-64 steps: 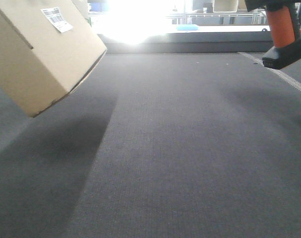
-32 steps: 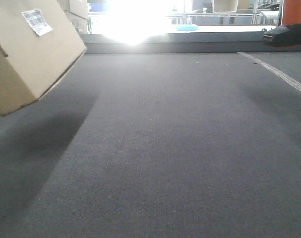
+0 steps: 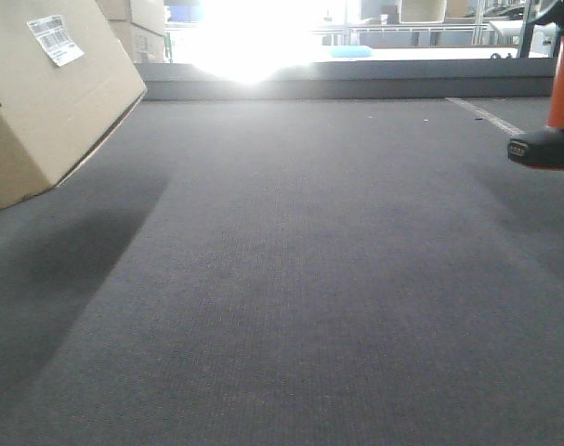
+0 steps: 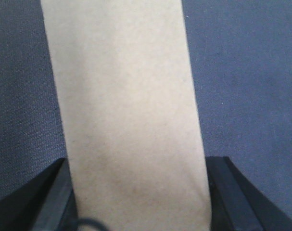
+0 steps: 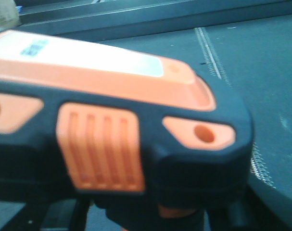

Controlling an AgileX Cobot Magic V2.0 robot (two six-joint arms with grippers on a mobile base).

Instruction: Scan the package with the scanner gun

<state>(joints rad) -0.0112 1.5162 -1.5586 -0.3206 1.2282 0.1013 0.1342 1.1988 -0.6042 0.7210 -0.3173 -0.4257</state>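
Observation:
A tan cardboard package (image 3: 49, 102) hangs tilted above the grey mat at the far left, with a white barcode label (image 3: 56, 40) on its upper face. In the left wrist view my left gripper (image 4: 138, 204) is shut on the package (image 4: 126, 106), with black fingers (image 4: 47, 197) on both sides. The orange and black scanner gun (image 3: 558, 130) hangs at the right edge, its black base just above the mat. It fills the right wrist view (image 5: 112, 120), held by my right gripper (image 5: 155, 219), whose fingers are mostly hidden under it.
The grey mat (image 3: 309, 279) covers the table. A raised grey ledge (image 3: 356, 88) runs along its far edge. A white stitched line (image 3: 486, 116) crosses the right side. More cardboard boxes (image 3: 137, 28) stand at the back left, beside strong glare.
The package has moved left, still tilted. The scanner gun rose toward the upper right edge, then came down lower at the right edge.

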